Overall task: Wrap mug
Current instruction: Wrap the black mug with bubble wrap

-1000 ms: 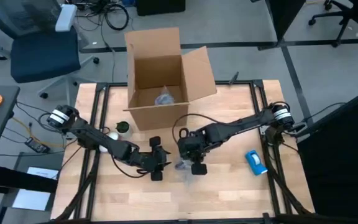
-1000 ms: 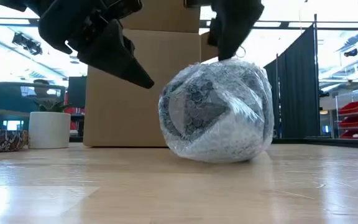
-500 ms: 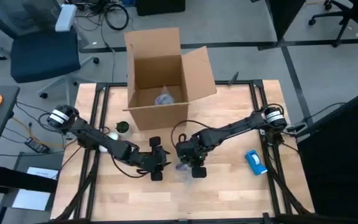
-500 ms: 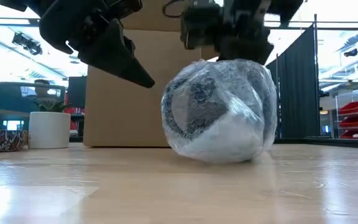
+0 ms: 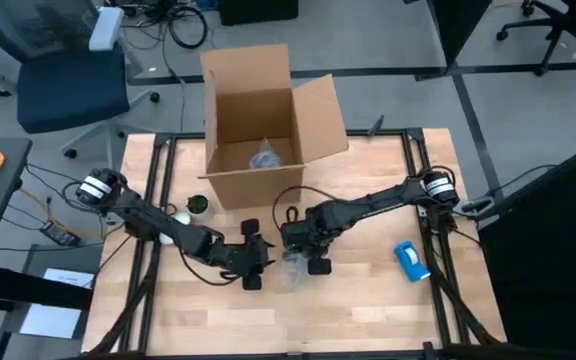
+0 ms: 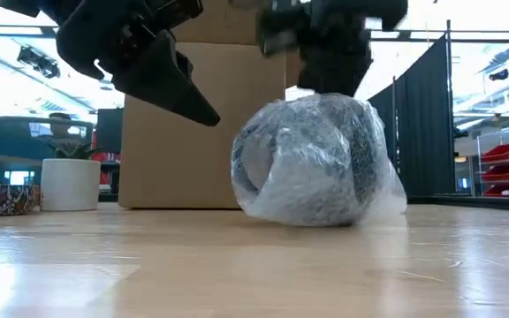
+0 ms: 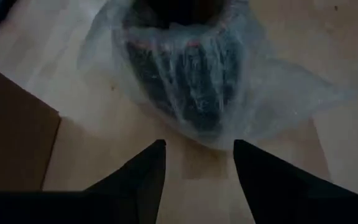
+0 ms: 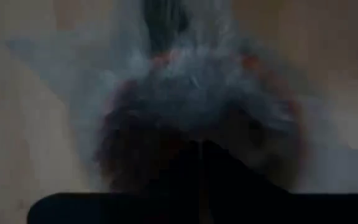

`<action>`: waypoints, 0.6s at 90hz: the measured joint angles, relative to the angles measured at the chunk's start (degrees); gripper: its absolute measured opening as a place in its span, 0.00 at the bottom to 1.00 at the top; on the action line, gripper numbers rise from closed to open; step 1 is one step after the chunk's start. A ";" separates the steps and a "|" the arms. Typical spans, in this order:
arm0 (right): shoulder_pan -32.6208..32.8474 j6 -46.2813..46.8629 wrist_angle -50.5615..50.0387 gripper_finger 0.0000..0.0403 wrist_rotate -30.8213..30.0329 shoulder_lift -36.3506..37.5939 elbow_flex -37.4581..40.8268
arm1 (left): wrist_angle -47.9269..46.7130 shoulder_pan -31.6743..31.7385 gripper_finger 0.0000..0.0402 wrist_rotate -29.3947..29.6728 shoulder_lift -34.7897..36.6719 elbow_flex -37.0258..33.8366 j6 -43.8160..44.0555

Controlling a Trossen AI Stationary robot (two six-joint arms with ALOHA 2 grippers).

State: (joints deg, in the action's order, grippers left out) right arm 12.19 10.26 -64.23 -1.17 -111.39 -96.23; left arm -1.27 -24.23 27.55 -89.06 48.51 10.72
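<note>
Bubble-wrapped mug [image 6: 312,159] stands upright mid-tabletop [image 5: 368,310], toward the front edge. Left gripper [image 7: 194,162] open just beside it; right gripper [image 5: 303,240] above, jaws unclear. Likely fragile, slippery; grip across the body.

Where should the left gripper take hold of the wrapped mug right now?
Across the rounded body of the mug, coming from the left gripper side, probably. Its open fingers already face that bulge. The loose bubble wrap skirt would likely slip, and the right gripper sits on top.
</note>
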 joint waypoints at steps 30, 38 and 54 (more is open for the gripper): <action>0.48 0.21 1.42 0.00 4.49 0.83 -0.03 | 0.03 -0.02 0.43 -0.13 0.00 0.00 0.00; 0.20 -0.08 6.83 0.00 5.52 0.83 2.71 | -0.11 -0.02 0.43 -0.16 0.00 0.00 0.02; -1.11 -0.90 11.13 0.00 6.76 0.85 8.57 | 0.02 -0.02 0.43 -0.18 0.00 0.00 0.04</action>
State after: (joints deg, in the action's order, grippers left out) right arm 11.08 9.37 -53.09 5.59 -110.54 -87.66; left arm -1.25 -24.25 27.38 -89.06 48.51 10.76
